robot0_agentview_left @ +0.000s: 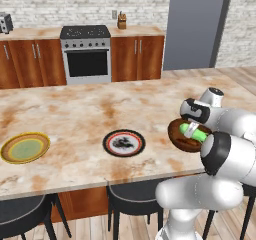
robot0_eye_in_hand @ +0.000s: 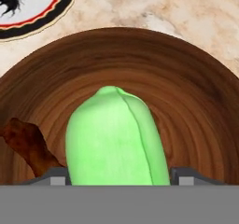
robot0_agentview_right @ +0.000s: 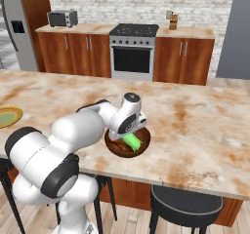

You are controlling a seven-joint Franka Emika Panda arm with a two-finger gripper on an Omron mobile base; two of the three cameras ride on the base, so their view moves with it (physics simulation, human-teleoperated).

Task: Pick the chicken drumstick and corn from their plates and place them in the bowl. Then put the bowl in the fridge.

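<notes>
While the gripper is hanging over the brown bowl, its fingers are flanking the green corn, apparently grasping it; the chicken drumstick is lying inside.

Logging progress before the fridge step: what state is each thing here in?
corn: in the bowl, between the gripper's fingers.
chicken drumstick: in the bowl, beside the corn.
bowl: upright on the counter.
yellow-rimmed plate: empty.
black-rimmed plate: empty.
gripper: fingers either side of the corn; grip unclear.
oven: door shut.
</notes>
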